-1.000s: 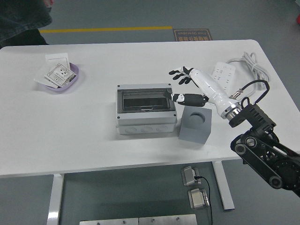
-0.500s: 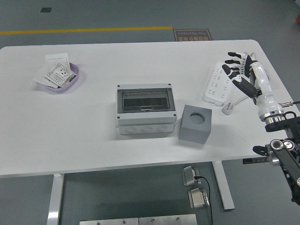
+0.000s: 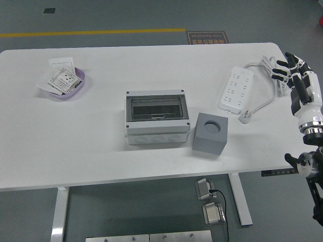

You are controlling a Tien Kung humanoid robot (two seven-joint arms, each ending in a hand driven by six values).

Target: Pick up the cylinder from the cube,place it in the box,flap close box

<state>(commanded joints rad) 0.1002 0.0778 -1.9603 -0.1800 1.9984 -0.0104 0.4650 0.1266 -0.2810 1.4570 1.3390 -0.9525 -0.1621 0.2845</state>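
Observation:
A grey cube (image 3: 210, 132) with an empty round hole in its top stands on the white table (image 3: 101, 131), right of the grey box (image 3: 157, 117). The box's dark see-through flap lies shut. No cylinder shows. My right hand (image 3: 292, 70) is at the table's right edge, fingers spread, holding nothing, far from the cube and box. My left arm is out of view.
A white power strip (image 3: 235, 89) with its cable (image 3: 267, 68) and plug lies at the back right. A purple bowl (image 3: 64, 83) with white packets sits at the back left, a white card behind it.
My right hand has drawn back from the box flap to the right, past the power strip to the table's right edge. The person's dark sleeve at the top left has gone.

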